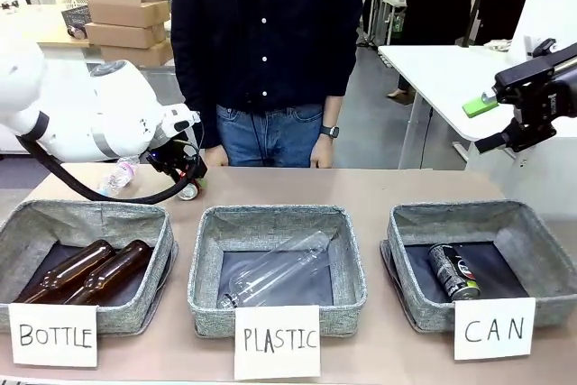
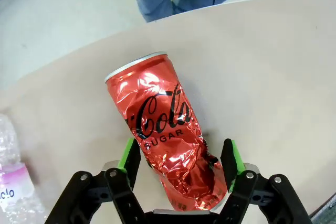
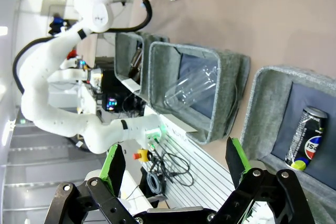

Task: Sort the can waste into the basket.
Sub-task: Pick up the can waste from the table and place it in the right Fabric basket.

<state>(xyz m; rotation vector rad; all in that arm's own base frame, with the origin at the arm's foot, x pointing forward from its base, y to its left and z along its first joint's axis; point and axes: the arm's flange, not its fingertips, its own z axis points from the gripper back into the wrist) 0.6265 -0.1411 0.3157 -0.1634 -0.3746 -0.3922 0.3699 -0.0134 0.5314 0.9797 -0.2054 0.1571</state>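
**Location of parts.** The red can appears to lie on its side on the far part of the worktop, left of centre. A clear plastic bottle lies near it on the left. The black can lies inside the CAN basket, at the near right, behind the handwritten "CAN" sign.

**Tool state.** The left tool straddles the crushed end of the red can. One green pad sits just beside the can wall. A narrow gap shows at the other pad, so the can is not gripped. The right tool hangs high at the right with its jaws spread wide and nothing between them.

**Handling properties (judged).**
- Weight: light. The can is thin metal and probably empty.
- Stiffness: low. The wall is creased throughout and is likely to yield further under pressure.
- Surface: glossy paint and uneven folds. Pad contact may be patchy and could slip.
- Shape: roughly round. The can may roll if nudged from one side.

**Recommended hold.** Grip across the body with moderate force. The rimmed end looks stiffer and rounder than the crushed end, so a hold nearer that end should be more secure. The pads should meet both sides together.
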